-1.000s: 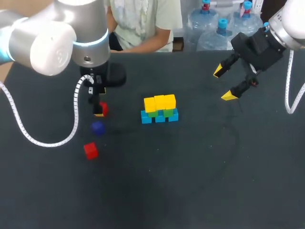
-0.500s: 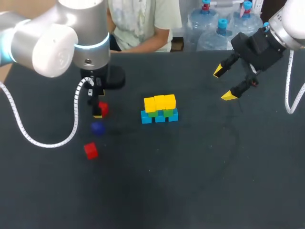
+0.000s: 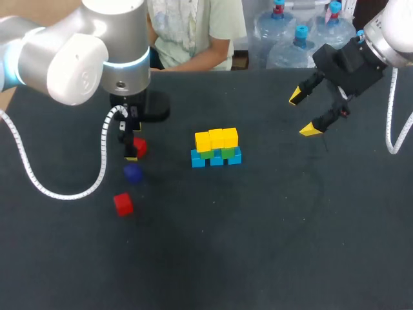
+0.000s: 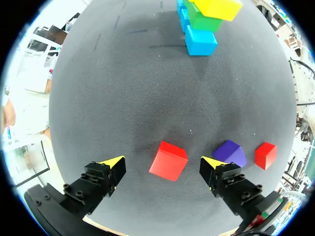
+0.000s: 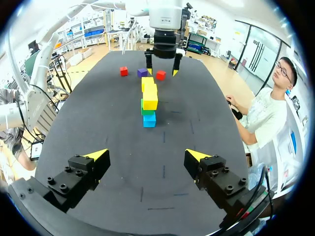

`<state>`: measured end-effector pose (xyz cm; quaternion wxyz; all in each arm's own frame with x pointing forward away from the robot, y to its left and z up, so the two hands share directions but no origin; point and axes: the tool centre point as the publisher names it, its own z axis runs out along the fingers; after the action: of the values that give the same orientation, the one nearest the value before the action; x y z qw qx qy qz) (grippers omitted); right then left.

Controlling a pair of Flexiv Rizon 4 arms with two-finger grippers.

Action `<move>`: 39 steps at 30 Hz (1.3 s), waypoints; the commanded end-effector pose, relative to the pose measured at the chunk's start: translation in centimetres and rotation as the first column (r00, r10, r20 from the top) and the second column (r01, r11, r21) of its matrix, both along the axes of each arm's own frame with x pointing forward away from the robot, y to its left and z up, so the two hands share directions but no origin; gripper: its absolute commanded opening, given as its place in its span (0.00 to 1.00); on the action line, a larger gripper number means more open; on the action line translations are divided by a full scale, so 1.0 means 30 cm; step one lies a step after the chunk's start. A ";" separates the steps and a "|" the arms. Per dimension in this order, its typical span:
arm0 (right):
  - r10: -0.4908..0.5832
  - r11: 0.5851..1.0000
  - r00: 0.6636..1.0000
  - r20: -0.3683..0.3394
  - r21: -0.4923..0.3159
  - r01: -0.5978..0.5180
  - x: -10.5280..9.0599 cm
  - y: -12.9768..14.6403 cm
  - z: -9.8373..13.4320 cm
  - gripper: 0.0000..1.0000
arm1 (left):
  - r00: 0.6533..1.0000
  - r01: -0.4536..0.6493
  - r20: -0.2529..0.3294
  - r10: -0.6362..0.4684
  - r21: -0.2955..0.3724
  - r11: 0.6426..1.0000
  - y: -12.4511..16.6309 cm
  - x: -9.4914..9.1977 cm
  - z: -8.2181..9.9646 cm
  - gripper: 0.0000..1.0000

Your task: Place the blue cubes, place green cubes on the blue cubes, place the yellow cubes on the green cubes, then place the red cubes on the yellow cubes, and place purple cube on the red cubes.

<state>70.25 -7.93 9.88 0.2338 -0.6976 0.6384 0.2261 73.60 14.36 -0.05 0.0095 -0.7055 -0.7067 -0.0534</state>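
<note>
At the table's middle stands a row of blue cubes (image 3: 216, 158) with green cubes (image 3: 217, 153) on them and yellow cubes (image 3: 216, 138) on top. My left gripper (image 3: 133, 148) hangs open over a red cube (image 3: 140, 147), which lies between its fingers (image 4: 162, 163) untouched. A purple cube (image 3: 132, 172) and a second red cube (image 3: 123, 204) lie nearer the front. In the left wrist view the purple cube (image 4: 229, 152) sits just outside one fingertip. My right gripper (image 3: 303, 113) is open and empty, raised at the back right, far from the stack (image 5: 149, 101).
A white coiled cable (image 3: 39, 181) from my left arm droops over the table's left side. The dark table (image 3: 258, 245) stretches bare in front and to the right of the stack.
My left arm has shifted slightly to the right above the red cube. The right arm and all cubes have stayed in place.
</note>
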 end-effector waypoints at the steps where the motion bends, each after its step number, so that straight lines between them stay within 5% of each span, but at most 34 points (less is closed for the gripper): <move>1: 0.001 1.000 1.000 0.000 0.001 -0.001 0.000 0.000 0.000 1.00 | 1.000 0.003 -0.007 -0.003 0.001 1.000 0.005 0.011 -0.005 1.00; 28: 0.001 1.000 1.000 0.000 0.001 -0.001 0.000 0.000 0.000 1.00 | 0.999 0.014 -0.030 -0.013 0.021 1.000 0.004 0.045 -0.015 1.00; 32: 0.001 1.000 1.000 0.000 0.001 -0.001 0.000 0.000 0.000 1.00 | 0.999 0.004 -0.034 -0.004 0.017 1.000 0.006 0.038 -0.027 0.54; 33: 0.001 1.000 1.000 0.000 0.001 -0.001 0.000 0.000 0.000 1.00 | 0.999 0.003 -0.037 -0.002 0.018 1.000 0.007 0.036 -0.030 0.52; 35: 0.001 1.000 1.000 0.000 0.001 -0.001 0.000 0.000 0.000 1.00 | 0.999 0.001 -0.039 0.000 0.017 1.000 0.008 0.034 -0.035 0.59; 38: 0.001 1.000 1.000 0.000 0.001 -0.001 0.000 0.000 0.000 1.00 | 0.999 -0.003 -0.041 0.004 0.016 1.000 0.011 0.032 -0.033 0.91; 39: 0.001 1.000 1.000 0.000 0.001 -0.001 0.000 0.000 0.000 1.00 | 0.999 -0.003 -0.040 0.004 0.018 1.000 0.012 0.031 -0.032 0.91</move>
<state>70.25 -7.93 9.88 0.2338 -0.6976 0.6384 0.2261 74.42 14.68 -1.06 0.0291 -0.7049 -0.7073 -0.0456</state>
